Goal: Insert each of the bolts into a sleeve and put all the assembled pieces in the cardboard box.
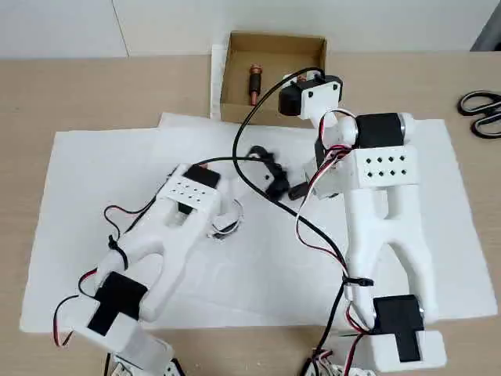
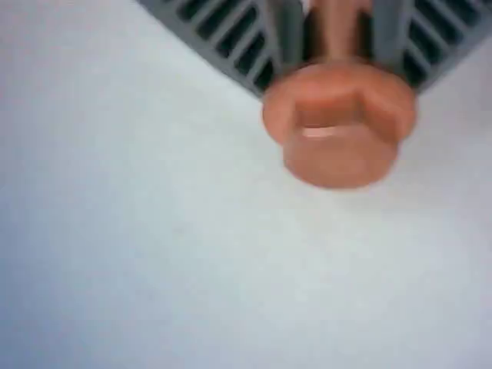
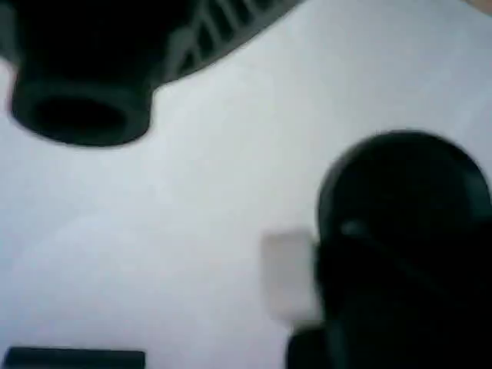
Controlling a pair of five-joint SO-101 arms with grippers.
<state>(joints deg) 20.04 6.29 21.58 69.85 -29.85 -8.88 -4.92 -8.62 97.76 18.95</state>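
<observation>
In front of the cardboard box (image 1: 274,36), over the white sheet (image 1: 102,204), the left fingers (image 2: 231,34) are clamped on a copper bolt (image 2: 338,127); its shank runs up between them and its head sticks out past their tips; the right fingers (image 3: 219,27) appear closed on a black sleeve (image 3: 81,96), its open mouth showing; one assembled piece (image 1: 255,84) lies inside the box; the right arm's wrist sits nearer the box; the join likely turns on lining the bolt's long axis with the sleeve's bore.
</observation>
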